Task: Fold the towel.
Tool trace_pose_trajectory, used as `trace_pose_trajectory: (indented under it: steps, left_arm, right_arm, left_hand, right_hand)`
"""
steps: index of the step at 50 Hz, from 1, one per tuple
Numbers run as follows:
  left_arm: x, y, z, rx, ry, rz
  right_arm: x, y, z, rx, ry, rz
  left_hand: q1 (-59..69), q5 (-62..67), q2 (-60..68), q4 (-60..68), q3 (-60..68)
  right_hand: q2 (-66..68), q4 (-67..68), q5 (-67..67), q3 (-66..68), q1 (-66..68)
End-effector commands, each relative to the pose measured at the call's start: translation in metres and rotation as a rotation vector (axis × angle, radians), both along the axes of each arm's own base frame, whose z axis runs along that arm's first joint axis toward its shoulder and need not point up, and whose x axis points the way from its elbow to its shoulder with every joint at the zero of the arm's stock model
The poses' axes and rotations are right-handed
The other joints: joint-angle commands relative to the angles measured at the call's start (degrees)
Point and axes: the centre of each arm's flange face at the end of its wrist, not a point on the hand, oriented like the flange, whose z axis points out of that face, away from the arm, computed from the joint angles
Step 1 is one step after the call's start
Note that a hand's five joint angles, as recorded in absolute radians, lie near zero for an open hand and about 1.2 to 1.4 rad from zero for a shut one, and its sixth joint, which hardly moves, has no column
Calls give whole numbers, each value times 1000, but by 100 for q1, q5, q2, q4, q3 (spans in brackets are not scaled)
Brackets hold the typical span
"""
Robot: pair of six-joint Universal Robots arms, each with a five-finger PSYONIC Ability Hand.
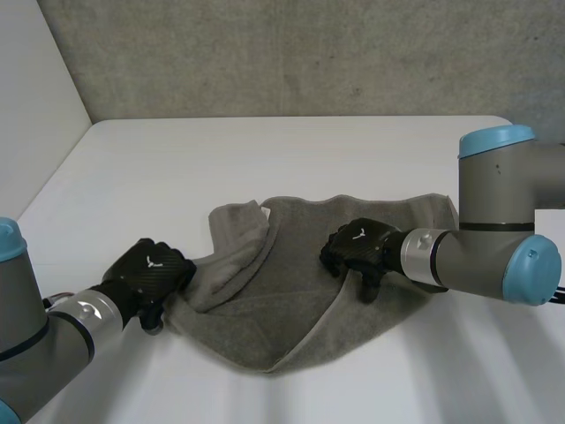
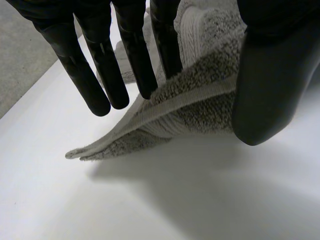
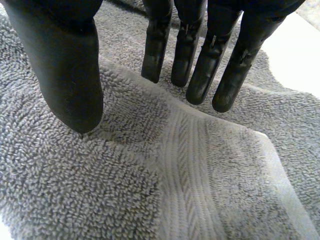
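A grey towel (image 1: 300, 300) lies crumpled on the white table (image 1: 265, 159), with its left part folded over in a ridge. My left hand (image 1: 150, 269) is at the towel's left edge. In the left wrist view the hemmed edge of the towel (image 2: 200, 100) is raised off the table between my left hand's straight fingers (image 2: 100, 65) and its thumb, and a corner droops to the table. My right hand (image 1: 357, 247) rests on the middle of the towel. There its fingers (image 3: 200, 70) and thumb touch the towel (image 3: 75, 190) spread apart, at the hem of a folded-over flap.
A grey wall (image 1: 309, 53) stands behind the table's far edge. A pale panel (image 1: 35, 97) runs along the table's left side. Bare table lies beyond the towel and in front of it.
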Motion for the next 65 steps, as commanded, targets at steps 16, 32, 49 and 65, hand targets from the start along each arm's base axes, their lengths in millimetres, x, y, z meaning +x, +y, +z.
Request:
trace_pose_trajectory:
  steps: [16, 32, 49, 65]
  left_arm:
    - [-1, -21, -15, -4, -41, -6]
    - [-22, -104, 85, -468, 89, 133]
    - [-43, -114, 160, -656, 421, 322]
    - [-6, -63, 19, -251, 83, 229]
  right_arm:
    - [3, 1, -2, -5, 3, 15]
    - [15, -77, 93, -651, -134, -175]
    - [11, -64, 190, -1195, -554, -352]
    - [-8, -11, 38, -501, -139, -246]
  left_hand:
    - [2475, 1485, 2486, 2470, 2482]
    - [3472, 2482, 3483, 3467, 3479]
    - [3472, 2482, 3483, 3467, 3479]
    - [3472, 2482, 3483, 3467, 3479]
  right_hand:
    - [4250, 4152, 4115, 4168, 4141]
    - [4251, 4153, 4116, 4169, 4142]
    - [4251, 4153, 4116, 4169, 4142]
    - [4251, 4153, 4116, 4169, 4142]
